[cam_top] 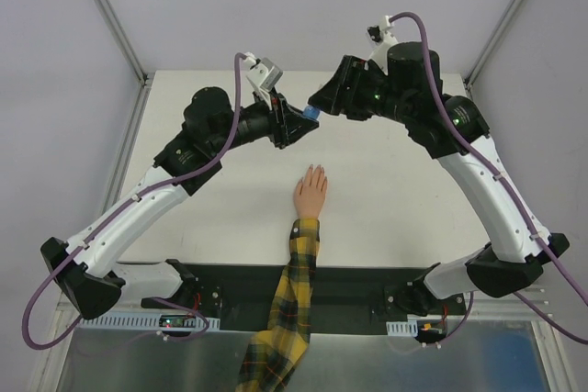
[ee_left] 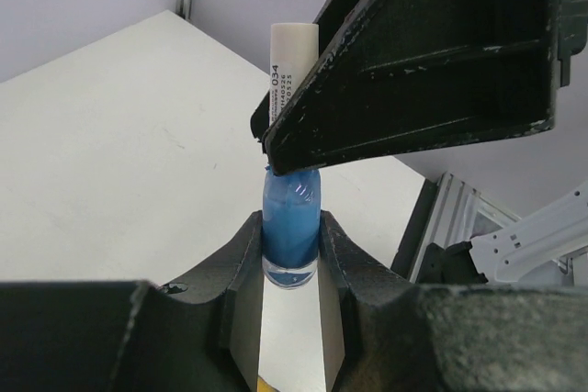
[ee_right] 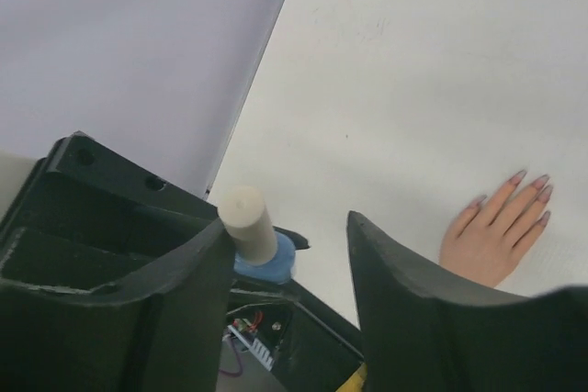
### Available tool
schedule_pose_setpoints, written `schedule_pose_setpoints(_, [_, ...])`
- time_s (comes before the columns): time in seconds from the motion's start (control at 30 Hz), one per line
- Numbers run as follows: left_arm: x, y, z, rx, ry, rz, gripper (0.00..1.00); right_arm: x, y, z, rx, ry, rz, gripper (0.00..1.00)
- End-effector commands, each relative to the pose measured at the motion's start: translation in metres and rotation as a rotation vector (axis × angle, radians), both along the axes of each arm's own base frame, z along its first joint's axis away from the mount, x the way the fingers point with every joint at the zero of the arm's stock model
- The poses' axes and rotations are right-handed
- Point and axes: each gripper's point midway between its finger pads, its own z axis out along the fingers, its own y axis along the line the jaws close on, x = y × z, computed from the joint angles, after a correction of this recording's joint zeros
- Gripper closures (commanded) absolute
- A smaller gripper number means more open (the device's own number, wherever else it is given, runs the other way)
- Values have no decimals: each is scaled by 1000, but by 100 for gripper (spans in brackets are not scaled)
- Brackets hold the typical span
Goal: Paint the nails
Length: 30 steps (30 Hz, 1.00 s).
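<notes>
A small peach hand [cam_top: 310, 194] with a yellow-black plaid sleeve [cam_top: 292, 291] lies palm down near the table's middle; its nails [ee_right: 531, 185] look pinkish, skin-toned. My left gripper [cam_top: 299, 123] is shut on a small blue bottle [ee_left: 291, 223], held above the table behind the hand. The bottle's white cap [ee_left: 292, 57] points toward my right gripper [cam_top: 317, 101]. The right gripper is open, one finger [ee_right: 188, 268] beside the cap [ee_right: 250, 222], the other finger [ee_right: 404, 273] apart from it.
Grey enclosure walls and metal posts [cam_top: 108, 16] stand at the table's back and sides. A black base strip [cam_top: 358, 286] with the arm mounts runs along the near edge.
</notes>
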Motion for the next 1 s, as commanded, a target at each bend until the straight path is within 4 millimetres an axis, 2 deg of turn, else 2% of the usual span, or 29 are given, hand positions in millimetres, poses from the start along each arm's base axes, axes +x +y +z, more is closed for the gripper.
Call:
schedule_pose_setpoints(0.0, [4, -1, 18, 0, -73, 29, 100, -7, 1, 11, 32, -4, 5, 52])
schedule_pose_setpoints(0.07, [4, -3, 16, 4, -69, 27, 100, -10, 4, 11, 37, -1, 21, 57])
schedule_pose_setpoints(0.1, [3, -4, 17, 3, -69, 24, 100, -11, 4, 11, 40, 0, 27, 63])
schedule_pose_setpoints(0.23, [-4, -8, 20, -11, -50, -16, 100, -17, 9, 8, 47, -22, 88, 78])
schedule_pose_setpoints(0.33, [-25, -16, 24, -38, -33, -149, 100, -26, 9, 12, 61, -72, 152, 86])
schedule_pose_setpoints(0.37, [-30, -16, 30, -67, -36, -185, 100, -26, 9, 2, 49, -64, 167, 94])
schedule_pose_setpoints(0.4, [-44, -19, 27, -74, -23, -280, 100, -22, 4, -2, 57, -63, 168, 98])
schedule_pose_setpoints(0.43, [-50, -19, 28, -88, -16, -327, 100, -32, 7, 11, 113, -102, 239, 99])
schedule_pose_setpoints(0.47, [-50, -15, 34, -136, -6, -354, 100, -34, 10, -4, 132, -77, 279, 99])
schedule_pose_setpoints(0.5, [-65, -12, 35, -151, 3, -453, 100, -34, 7, 0, 176, -96, 321, 99])
schedule_pose_setpoints(0.53, [-69, -9, 39, -179, 5, -488, 100, -54, 17, 26, 275, -205, 499, 99])
schedule_pose_setpoints(0.57, [-69, -3, 35, -210, 100, -510, 100, -64, 17, 19, 306, -201, 566, 99])
schedule_pose_setpoints(0.6, [-74, 1, 49, -253, 36, -557, 100, -71, 16, 23, 338, -207, 623, 99])
schedule_pose_setpoints(0.63, [-80, 3, 44, -241, 64, -623, 100, -84, 17, 28, 356, -236, 713, 99])
schedule_pose_setpoints(0.7, [-86, 4, 48, -248, 116, -678, 100, -88, 17, 27, 359, -221, 754, 99])
schedule_pose_setpoints(0.73, [-87, 3, 44, -231, 134, -702, 100, -90, 17, 27, 360, -219, 761, 99])
schedule_pose_setpoints(0.9, [-76, 0, 40, -216, 122, -640, 100, -80, 15, 31, 349, -241, 679, 99])
schedule_pose_setpoints(0.93, [-73, 0, 33, -194, 169, -613, 100, -73, 13, 25, 314, -212, 626, 98])
schedule_pose_setpoints(0.97, [-63, -2, 35, -188, 115, -554, 100, -70, 11, 23, 295, -201, 595, 86])
